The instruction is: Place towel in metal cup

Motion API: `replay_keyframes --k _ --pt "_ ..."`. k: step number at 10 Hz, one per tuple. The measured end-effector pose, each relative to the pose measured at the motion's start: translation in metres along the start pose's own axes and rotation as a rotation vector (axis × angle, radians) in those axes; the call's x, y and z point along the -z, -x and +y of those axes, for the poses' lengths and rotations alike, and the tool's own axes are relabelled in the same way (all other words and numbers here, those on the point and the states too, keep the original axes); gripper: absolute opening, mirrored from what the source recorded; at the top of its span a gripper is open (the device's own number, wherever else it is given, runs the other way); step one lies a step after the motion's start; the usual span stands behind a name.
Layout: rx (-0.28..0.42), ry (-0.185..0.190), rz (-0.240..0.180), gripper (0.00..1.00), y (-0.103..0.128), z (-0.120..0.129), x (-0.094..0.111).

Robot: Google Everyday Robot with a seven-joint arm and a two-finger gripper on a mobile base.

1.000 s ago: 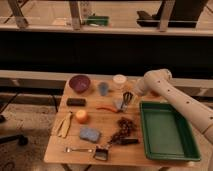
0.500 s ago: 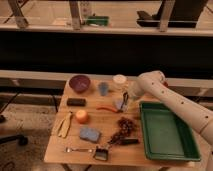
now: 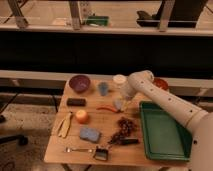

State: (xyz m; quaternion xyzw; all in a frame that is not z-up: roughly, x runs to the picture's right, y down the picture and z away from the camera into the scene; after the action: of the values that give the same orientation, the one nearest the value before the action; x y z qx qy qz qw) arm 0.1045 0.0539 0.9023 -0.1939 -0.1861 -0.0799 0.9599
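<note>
The reach-and-grasp step is in hand: the white arm's gripper (image 3: 120, 103) hangs low over the middle of the wooden worktop (image 3: 102, 122), jaws apart with nothing clamped between them. The small pale blue-grey cloth towel (image 3: 118, 106) lies right under the jaws, touching or nearly so; I cannot tell which. The small shiny metal cup I cannot pick out; it is probably hidden behind the wrist, just beyond the jaws. A blue plastic cup (image 3: 103, 88) and a white round cup (image 3: 119, 80) stand farther back from the jaws, and a darker blue rectangular pad (image 3: 90, 134) lies well in front of them. Next, by my reading, the jaws should settle onto the cloth, pinch a fold and lift it free, then find the metal cup's mouth rather than the other two
</note>
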Motion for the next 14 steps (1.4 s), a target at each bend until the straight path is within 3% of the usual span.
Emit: replay_keyframes --k 3,5,8,10,14 --pt "-0.005 0.005 0.022 0.73 -0.027 0.000 0.001" --pt "-0.004 0.001 0.025 0.52 -0.031 0.003 0.005" --pt "0.005 -0.006 0.011 0.21 -0.017 0.001 0.009" --pt "0.009 0.008 0.006 0.06 -0.012 0.005 0.009" --pt "0.025 0.020 -0.005 0.05 -0.001 0.002 0.003"
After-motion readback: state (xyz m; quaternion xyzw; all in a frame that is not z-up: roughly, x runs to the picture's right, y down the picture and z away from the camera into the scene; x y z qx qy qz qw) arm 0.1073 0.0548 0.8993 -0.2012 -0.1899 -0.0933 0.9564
